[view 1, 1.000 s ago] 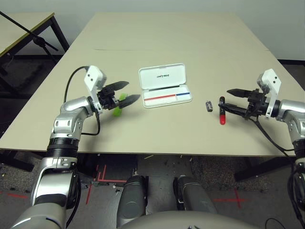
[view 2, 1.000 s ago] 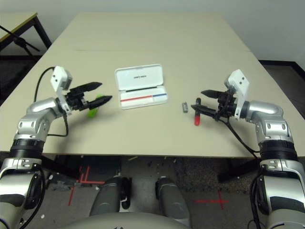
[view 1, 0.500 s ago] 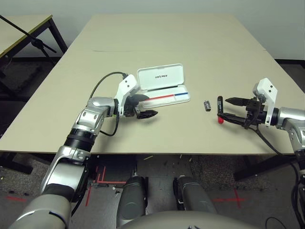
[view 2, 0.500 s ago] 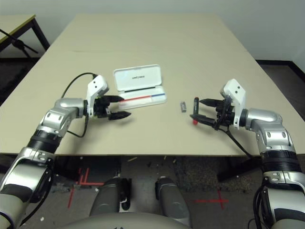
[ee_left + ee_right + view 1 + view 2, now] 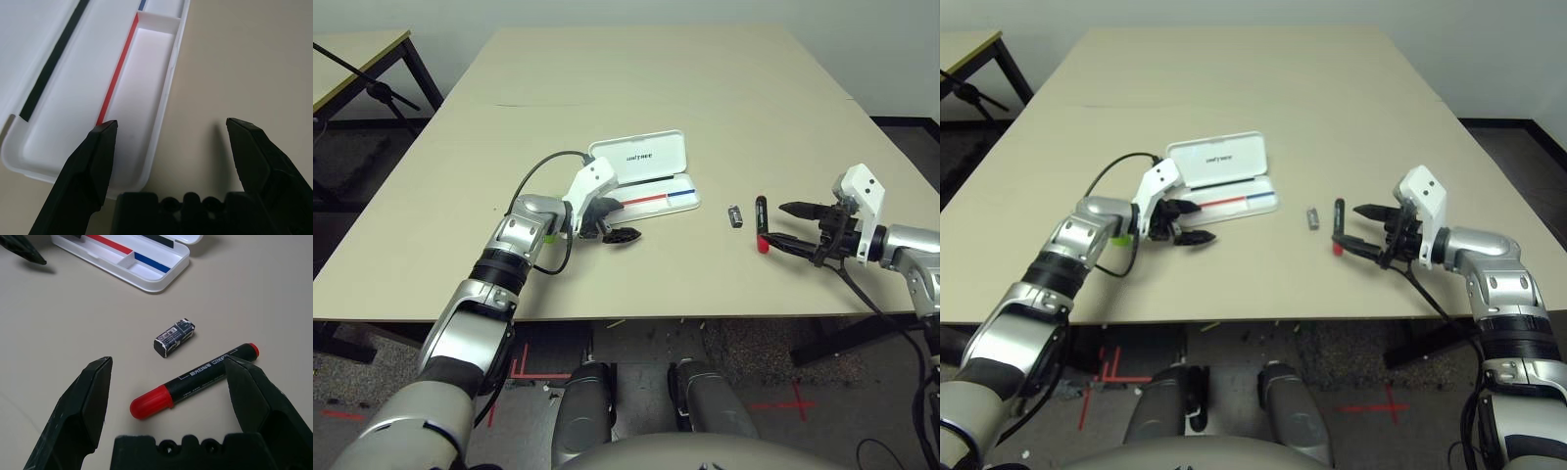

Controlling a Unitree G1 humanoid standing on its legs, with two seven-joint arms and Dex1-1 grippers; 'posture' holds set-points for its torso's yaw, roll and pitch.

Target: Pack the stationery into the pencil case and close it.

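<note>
Swinging my left gripper (image 5: 625,233) from the highlighter (image 5: 551,231) to the pencil case (image 5: 641,178), fingers apart, empty; right gripper (image 5: 168,382) spread over the marker (image 5: 195,380) right of the case.

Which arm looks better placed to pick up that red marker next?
The right. Its open gripper hovers just short of the marker, which lies on the table between its fingers' line. The left gripper is over by the open case, farther away.
</note>
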